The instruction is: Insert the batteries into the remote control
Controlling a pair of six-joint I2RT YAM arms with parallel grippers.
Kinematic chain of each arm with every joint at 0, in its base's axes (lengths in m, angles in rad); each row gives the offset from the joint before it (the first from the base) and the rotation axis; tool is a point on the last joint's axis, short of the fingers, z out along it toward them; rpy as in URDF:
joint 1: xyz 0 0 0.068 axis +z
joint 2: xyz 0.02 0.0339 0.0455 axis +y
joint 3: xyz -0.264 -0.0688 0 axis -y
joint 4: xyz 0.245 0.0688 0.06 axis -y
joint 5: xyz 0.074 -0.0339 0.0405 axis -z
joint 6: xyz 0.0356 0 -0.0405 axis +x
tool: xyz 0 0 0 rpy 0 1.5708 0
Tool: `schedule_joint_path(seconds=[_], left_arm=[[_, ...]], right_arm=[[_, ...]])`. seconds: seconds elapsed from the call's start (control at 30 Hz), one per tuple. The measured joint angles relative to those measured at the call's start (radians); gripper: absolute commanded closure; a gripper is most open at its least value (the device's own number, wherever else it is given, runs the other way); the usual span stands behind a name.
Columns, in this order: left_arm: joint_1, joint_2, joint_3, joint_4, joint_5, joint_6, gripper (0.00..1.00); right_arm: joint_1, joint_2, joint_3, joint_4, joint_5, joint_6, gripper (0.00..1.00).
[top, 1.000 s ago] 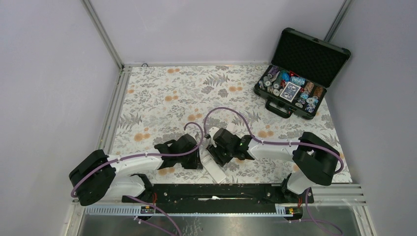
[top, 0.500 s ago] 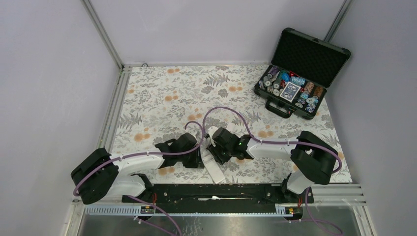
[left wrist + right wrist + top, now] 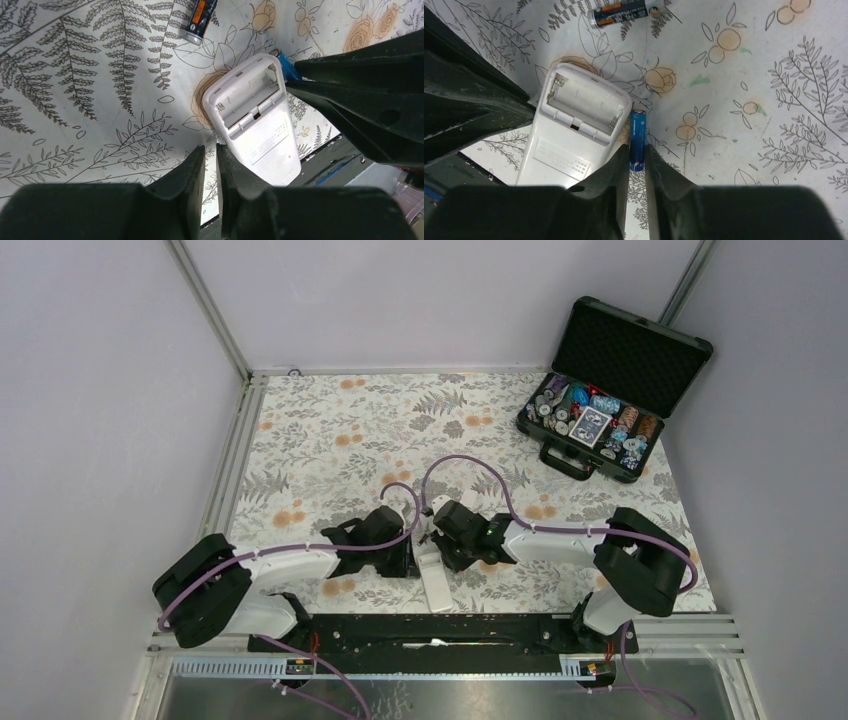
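So, starting at the near edge: the remote control lies on the floral tablecloth between the two arms. It's back side up, cover off, and the battery bay is open and completely empty, with nothing seated in either slot.

The left gripper hovers just beside the remote's left edge. Its fingers are nearly together, only a thin slit between them, and there's nothing in it.

The right gripper is the busy one. Its fingers are pinched on the near end of the blue battery, which lies flat on the cloth right against the remote's right side, by the open bay.

A bit farther out, past the top end of the remote, a second battery, black with an orange band, lies loose on the cloth with nobody touching it.

Way at the far right corner is the open black case of poker chips, not involved.

Progress-wise I'd call it early days: zero cells loaded. The blue one needs lifting and seating, then the black one gets the same treatment.
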Motion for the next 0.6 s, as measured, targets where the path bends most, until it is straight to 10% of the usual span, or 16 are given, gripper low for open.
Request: schedule_joint_path(seconds=[0.23,0.6], left_arm=[[0.008,0.025,0.018,0.008,0.004,0.013,0.8],[0.01,0.089,0.078,0.0,0.008,0.067,0.79]], right_arm=[[0.0,-0.02,-0.008,-0.043,0.019,0.069,1.0],[0.0,-0.122,-0.052,-0.158,0.081,0.109,1.0]])
